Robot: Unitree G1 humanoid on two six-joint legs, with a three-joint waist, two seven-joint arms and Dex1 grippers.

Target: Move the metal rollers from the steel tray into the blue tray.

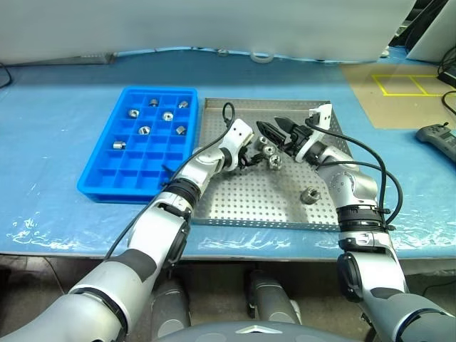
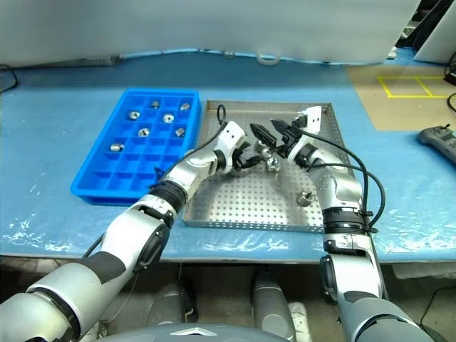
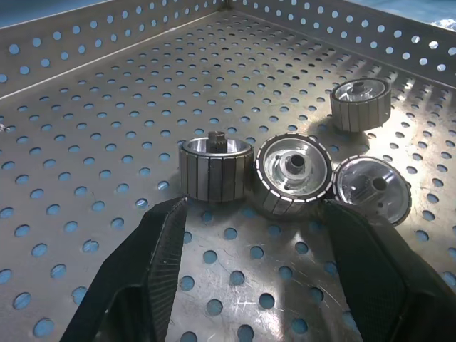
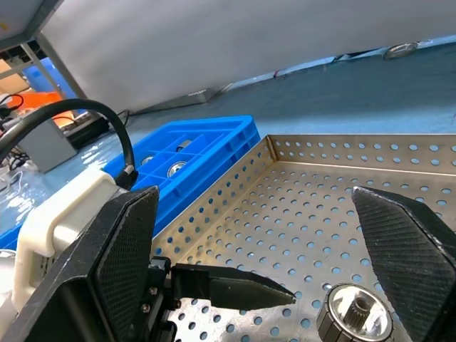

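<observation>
Rollers on steel tray

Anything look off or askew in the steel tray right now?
Nothing damaged or spilled. In the steel tray, rollers lie unevenly: one stands upright, two beside it are tipped on edge, leaning together. Left gripper is open before them.

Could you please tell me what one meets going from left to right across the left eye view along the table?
Blue tray → left gripper → cluster of rollers → right gripper → lone roller → steel tray's right rim → black remote.
</observation>
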